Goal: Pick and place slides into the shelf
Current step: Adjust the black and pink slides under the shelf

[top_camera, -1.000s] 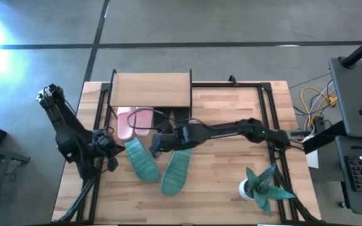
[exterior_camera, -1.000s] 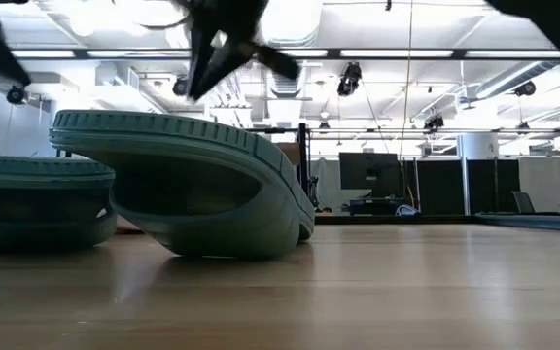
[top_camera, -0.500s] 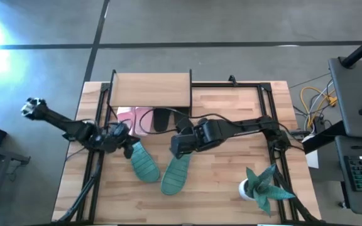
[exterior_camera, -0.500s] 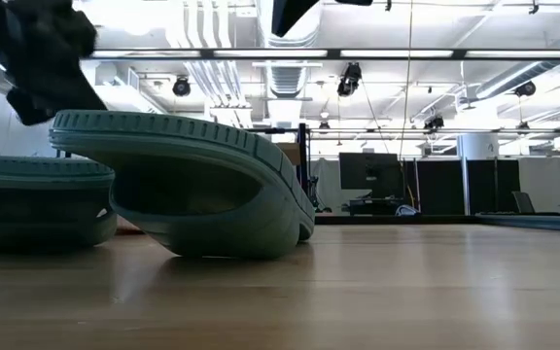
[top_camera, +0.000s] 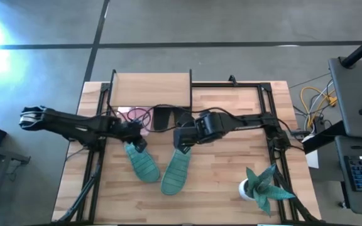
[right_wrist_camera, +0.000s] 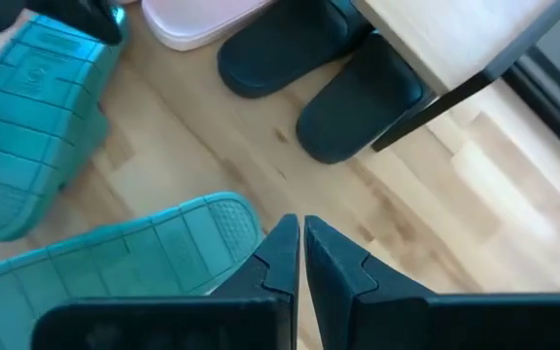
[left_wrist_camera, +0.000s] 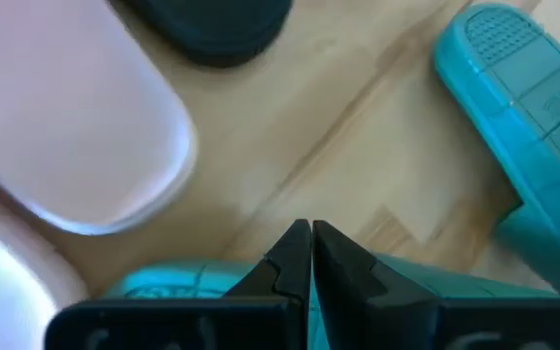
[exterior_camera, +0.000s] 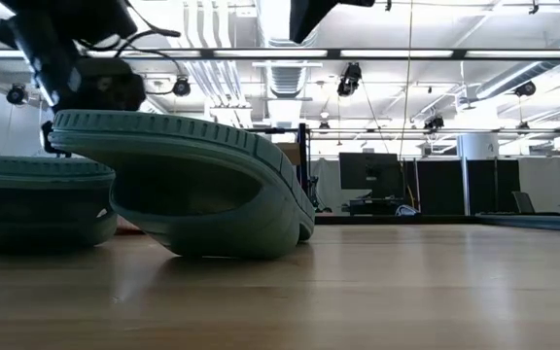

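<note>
Two teal slides [top_camera: 144, 164] [top_camera: 175, 171] lie soles up on table [top_camera: 231, 176], near front. Left gripper [top_camera: 138, 145] fingers pressed together, over heel of left teal slide. Right gripper [top_camera: 181, 145] fingers pressed together, over right teal slide. Behind: pink slides [right_wrist_camera: 194, 19], black slides [right_wrist_camera: 290, 44] under shelf [top_camera: 151, 90].

Left arm: reaching in low from the table's left edge, stretching nearly flat toward the middle.
Left gripper [top_camera: 138, 142]: pointing down, fingers [left_wrist_camera: 296, 255] pressing together, holding nothing.
Right arm: coming in from the right edge, elbow bending, forearm angling toward the left gripper.
Right gripper [top_camera: 181, 142]: tilting downward, fingers [right_wrist_camera: 282, 248] closing tip to tip, empty; sitting near the left gripper, apart from it.
</note>
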Tool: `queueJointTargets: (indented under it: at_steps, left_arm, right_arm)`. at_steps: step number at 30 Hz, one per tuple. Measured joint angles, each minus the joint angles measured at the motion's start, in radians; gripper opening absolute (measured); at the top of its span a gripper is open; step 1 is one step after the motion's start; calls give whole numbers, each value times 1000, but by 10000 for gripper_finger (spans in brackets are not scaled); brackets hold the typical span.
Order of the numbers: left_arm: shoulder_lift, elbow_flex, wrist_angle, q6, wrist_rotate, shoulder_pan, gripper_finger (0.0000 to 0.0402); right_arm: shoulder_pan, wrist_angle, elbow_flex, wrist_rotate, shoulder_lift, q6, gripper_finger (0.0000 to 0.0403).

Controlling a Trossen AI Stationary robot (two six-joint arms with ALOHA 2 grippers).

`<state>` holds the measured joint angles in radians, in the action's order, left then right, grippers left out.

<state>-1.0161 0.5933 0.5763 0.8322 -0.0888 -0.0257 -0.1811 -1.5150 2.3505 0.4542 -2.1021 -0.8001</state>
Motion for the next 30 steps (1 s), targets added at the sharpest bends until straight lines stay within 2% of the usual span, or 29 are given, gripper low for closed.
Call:
queueJointTargets:
  at_steps: [5,8,11,17,22,26,30]
  left_arm:
    - [-129,28,6,-13,18,12,0]
    - [-206,28,8,-77,17,29,0]
    - [-252,29,5,-135,-26,39,0]
    - [-265,29,4,-239,-182,64,0]
    - [-265,29,-25,-339,-208,152,0]
    - [-259,38,-39,-372,-183,207,0]
    - [-205,79,-37,-370,-8,196,0]
  right_arm:
    - [23,-1,0,48,0,8,13]
    - [36,-3,0,71,0,8,13]
    - [45,-12,0,71,0,1,13]
    - [56,-21,0,72,0,-15,13]
    - [62,-22,0,75,0,-20,13]
    - [64,-23,0,94,-1,-27,13]
    - [65,-25,0,95,-1,-30,13]
